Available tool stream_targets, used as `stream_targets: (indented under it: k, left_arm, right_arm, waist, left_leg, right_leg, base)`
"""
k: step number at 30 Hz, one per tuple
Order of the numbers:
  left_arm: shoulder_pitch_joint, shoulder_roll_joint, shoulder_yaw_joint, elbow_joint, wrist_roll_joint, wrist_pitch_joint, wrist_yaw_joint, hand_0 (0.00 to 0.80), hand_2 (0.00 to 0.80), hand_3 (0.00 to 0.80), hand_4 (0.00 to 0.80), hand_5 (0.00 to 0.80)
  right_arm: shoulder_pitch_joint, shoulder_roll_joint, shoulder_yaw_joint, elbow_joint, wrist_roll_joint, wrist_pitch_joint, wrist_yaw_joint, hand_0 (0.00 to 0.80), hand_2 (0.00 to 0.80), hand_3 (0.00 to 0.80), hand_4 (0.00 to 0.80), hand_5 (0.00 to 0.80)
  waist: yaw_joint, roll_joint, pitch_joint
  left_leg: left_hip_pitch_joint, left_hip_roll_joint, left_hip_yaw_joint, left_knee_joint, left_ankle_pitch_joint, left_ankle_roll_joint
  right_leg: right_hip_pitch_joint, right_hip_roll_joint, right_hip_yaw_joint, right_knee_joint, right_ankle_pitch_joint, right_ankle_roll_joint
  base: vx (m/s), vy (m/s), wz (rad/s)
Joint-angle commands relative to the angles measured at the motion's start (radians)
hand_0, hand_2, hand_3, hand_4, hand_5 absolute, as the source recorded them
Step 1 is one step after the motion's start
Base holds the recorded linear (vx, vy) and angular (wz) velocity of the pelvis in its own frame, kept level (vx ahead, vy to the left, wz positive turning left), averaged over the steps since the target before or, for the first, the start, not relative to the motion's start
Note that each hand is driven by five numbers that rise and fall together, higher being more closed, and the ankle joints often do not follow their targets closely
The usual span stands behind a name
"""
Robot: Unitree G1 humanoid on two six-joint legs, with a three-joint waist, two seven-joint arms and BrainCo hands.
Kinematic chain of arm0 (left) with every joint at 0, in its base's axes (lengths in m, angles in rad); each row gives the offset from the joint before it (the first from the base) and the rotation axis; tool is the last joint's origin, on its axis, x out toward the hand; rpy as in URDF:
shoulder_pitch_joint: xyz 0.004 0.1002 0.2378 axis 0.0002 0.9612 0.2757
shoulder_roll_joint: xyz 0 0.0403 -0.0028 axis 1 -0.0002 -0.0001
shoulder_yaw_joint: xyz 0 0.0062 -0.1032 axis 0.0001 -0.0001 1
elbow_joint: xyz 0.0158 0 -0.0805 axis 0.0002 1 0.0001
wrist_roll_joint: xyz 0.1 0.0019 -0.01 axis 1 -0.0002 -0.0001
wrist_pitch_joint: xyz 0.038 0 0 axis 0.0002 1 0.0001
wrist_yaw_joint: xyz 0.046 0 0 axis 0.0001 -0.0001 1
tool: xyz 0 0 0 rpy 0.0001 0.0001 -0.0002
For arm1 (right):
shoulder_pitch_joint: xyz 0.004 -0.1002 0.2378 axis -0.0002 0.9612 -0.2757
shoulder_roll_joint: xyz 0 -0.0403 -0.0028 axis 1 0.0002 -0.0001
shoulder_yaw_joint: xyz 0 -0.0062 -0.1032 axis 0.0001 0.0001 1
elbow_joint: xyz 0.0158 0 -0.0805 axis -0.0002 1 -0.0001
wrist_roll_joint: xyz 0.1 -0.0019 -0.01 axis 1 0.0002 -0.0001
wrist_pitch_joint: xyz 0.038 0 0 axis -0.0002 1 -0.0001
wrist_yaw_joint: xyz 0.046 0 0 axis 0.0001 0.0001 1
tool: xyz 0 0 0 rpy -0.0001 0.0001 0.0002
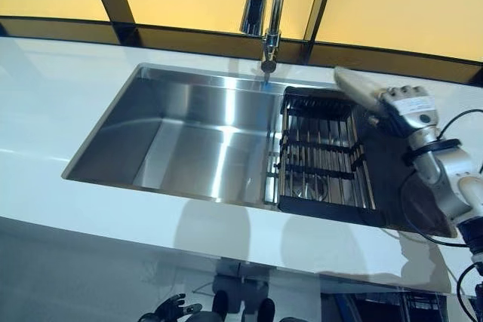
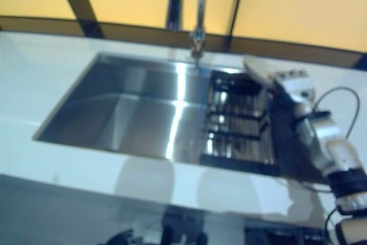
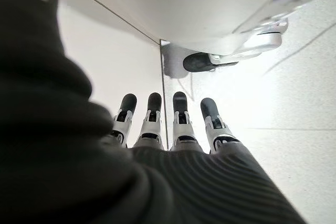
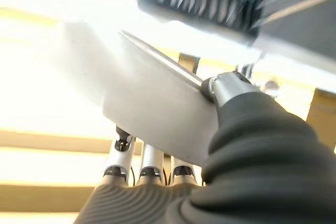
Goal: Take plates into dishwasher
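One plate [image 1: 356,86], pale and tilted on edge, was pinched in the right hand [image 1: 407,108] (thumb on one face, fingers [image 4: 152,158] behind the other) above the far right corner of the black dish rack [image 1: 324,157] set in the steel sink [image 1: 189,137]. The left hand [image 3: 173,124] hung low beside the counter [image 1: 45,103], fingers straight and holding nothing.

Head's stereo eyes look down on the same sink [image 1: 189,141]; wrist cameras sit close.
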Motion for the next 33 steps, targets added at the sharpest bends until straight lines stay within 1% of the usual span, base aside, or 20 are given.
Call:
stream_targets:
  k: [1, 5, 10, 12, 16, 18, 23, 25, 27, 28, 30, 32, 33]
  left_arm:
    - [-0.013, 0.0, 0.0, 0.06, -0.003, -0.028, 0.004, 0.0, 0.0, 0.0, 0.0, 0.0]
    - [-0.006, -0.006, 0.007, 0.073, -0.003, -0.039, 0.007, 0.0, 0.0, 0.0, 0.0, 0.0]
    - [-0.002, -0.011, 0.016, 0.071, -0.002, -0.036, 0.008, 0.0, 0.0, 0.0, 0.0, 0.0]
    - [-0.002, -0.01, 0.018, 0.075, 0.002, -0.037, 0.006, 0.0, 0.0, 0.0, 0.0, 0.0]
    - [-0.007, -0.006, 0.025, 0.086, 0.002, -0.038, 0.0, 0.0, 0.0, 0.0, 0.0, 0.0]
    - [-0.011, -0.006, 0.025, 0.093, 0.001, -0.04, 0.0, 0.0, 0.0, 0.0, 0.0, 0.0]
    - [-0.018, -0.008, 0.024, 0.096, -0.002, -0.039, 0.004, 0.0, 0.0, 0.0, 0.0, 0.0]
    - [-0.018, -0.006, 0.026, 0.099, 0.009, -0.037, -0.002, 0.0, 0.0, 0.0, 0.0, 0.0]
    - [-0.014, -0.003, 0.025, 0.106, 0.018, -0.035, -0.004, 0.0, 0.0, 0.0, 0.0, 0.0]
    - [-0.008, -0.001, 0.027, 0.107, 0.026, -0.033, -0.004, 0.0, 0.0, 0.0, 0.0, 0.0]
    - [0.005, 0.001, 0.034, 0.114, 0.035, -0.037, 0.0, 0.0, 0.0, 0.0, 0.0, 0.0]
    - [0.011, 0.009, 0.049, 0.118, 0.035, -0.042, 0.008, 0.0, 0.0, 0.0, 0.0, 0.0]
    - [0.01, 0.016, 0.055, 0.12, 0.037, -0.041, 0.008, 0.0, 0.0, 0.0, 0.0, 0.0]
  right_arm:
    - [-0.005, -0.049, -0.071, -0.098, 0.049, -0.002, -0.108, 0.8, 0.8, 0.8, 0.8, 0.8]
    - [0.025, -0.059, -0.138, -0.149, 0.109, -0.012, -0.159, 0.8, 0.8, 0.8, 0.8, 0.8]
    - [0.068, -0.029, -0.234, -0.199, 0.307, -0.019, -0.197, 0.8, 0.8, 0.8, 0.8, 0.8]
    - [0.084, -0.01, -0.261, -0.211, 0.388, -0.023, -0.194, 0.8, 0.8, 0.8, 0.8, 0.8]
    - [0.098, 0.057, -0.316, -0.23, 0.606, -0.03, -0.146, 0.8, 0.8, 0.8, 0.8, 0.8]
    - [0.097, 0.094, -0.328, -0.229, 0.673, -0.035, -0.126, 0.8, 0.8, 0.8, 0.8, 0.8]
    - [0.097, 0.144, -0.358, -0.232, 0.756, -0.043, -0.12, 0.8, 0.8, 0.8, 0.8, 0.8]
    - [0.11, 0.159, -0.371, -0.24, 0.78, -0.04, -0.123, 0.8, 0.8, 0.8, 0.8, 0.8]
    - [0.119, 0.163, -0.383, -0.243, 0.803, -0.035, -0.112, 0.8, 0.8, 0.8, 0.8, 0.8]
    - [0.125, 0.164, -0.39, -0.248, 0.825, -0.029, -0.103, 0.8, 0.8, 0.8, 0.8, 0.8]
    - [0.126, 0.167, -0.397, -0.248, 0.848, -0.026, -0.086, 0.8, 0.8, 0.8, 0.8, 0.8]
    - [0.127, 0.161, -0.4, -0.254, 0.892, -0.028, -0.074, 0.8, 0.8, 0.8, 0.8, 0.8]
    - [0.128, 0.159, -0.403, -0.256, 0.901, -0.025, -0.077, 0.8, 0.8, 0.8, 0.8, 0.8]
  waist:
    - [-0.004, -0.028, -0.081]
    - [-0.019, -0.023, -0.096]
    - [-0.036, -0.014, -0.108]
    - [-0.04, -0.012, -0.111]
    - [-0.054, -0.002, -0.114]
    - [-0.059, 0.001, -0.115]
    - [-0.067, 0.005, -0.116]
    - [-0.073, 0.006, -0.114]
    - [-0.076, 0.006, -0.114]
    - [-0.079, 0.005, -0.11]
    - [-0.074, 0.002, -0.106]
    - [-0.078, 0.003, -0.095]
    - [-0.08, 0.004, -0.091]
  left_leg:
    - [0.042, -0.013, 0.069, -0.002, -0.14, 0.055]
    - [0.051, -0.017, 0.081, -0.002, -0.149, 0.06]
    - [0.062, -0.021, 0.098, -0.002, -0.159, 0.07]
    - [0.064, -0.023, 0.102, -0.002, -0.161, 0.073]
    - [0.069, -0.026, 0.115, -0.002, -0.165, 0.081]
    - [0.071, -0.027, 0.118, -0.002, -0.164, 0.084]
    - [0.068, -0.032, 0.134, -0.002, -0.166, 0.096]
    - [0.066, -0.034, 0.146, -0.002, -0.167, 0.103]
    - [0.064, -0.034, 0.162, -0.002, -0.167, 0.105]
    - [0.065, -0.033, 0.177, -0.002, -0.168, 0.104]
    - [0.067, -0.029, 0.216, -0.002, -0.171, 0.099]
    - [0.067, -0.02, 0.256, -0.002, -0.177, 0.1]
    - [0.067, -0.014, 0.273, -0.002, -0.178, 0.102]
  right_leg:
    - [0.003, 0.015, 0.072, 0.063, -0.107, 0.022]
    - [0.007, 0.015, 0.09, 0.06, -0.105, 0.026]
    - [0.005, 0.012, 0.114, 0.065, -0.1, 0.034]
    - [0.004, 0.01, 0.121, 0.068, -0.099, 0.036]
    - [-0.004, 0.004, 0.139, 0.079, -0.091, 0.045]
    - [-0.009, 0.0, 0.147, 0.085, -0.085, 0.049]
    - [-0.027, -0.01, 0.16, 0.096, -0.064, 0.063]
    - [-0.044, -0.018, 0.163, 0.112, -0.043, 0.077]
    - [-0.054, -0.024, 0.161, 0.11, -0.02, 0.09]
    - [-0.061, -0.029, 0.153, 0.103, -0.002, 0.1]
    - [-0.073, -0.037, 0.126, 0.067, 0.046, 0.12]
    - [-0.109, -0.043, 0.13, 0.068, 0.101, 0.132]
    - [-0.126, -0.048, 0.13, 0.085, 0.108, 0.134]
  base:
    - [-0.017, 0.04, -0.06]
    - [-0.014, 0.058, -0.16]
    - [-0.021, 0.079, -0.16]
    - [-0.033, 0.085, -0.15]
    - [-0.047, 0.106, -0.16]
    - [-0.047, 0.112, -0.23]
    - [-0.05, 0.135, -0.19]
    - [-0.044, 0.154, -0.25]
    - [-0.03, 0.131, -0.25]
    - [-0.029, 0.111, -0.25]
    - [-0.044, 0.092, -0.41]
    - [-0.077, 0.06, -0.73]
    - [-0.077, 0.036, -0.89]
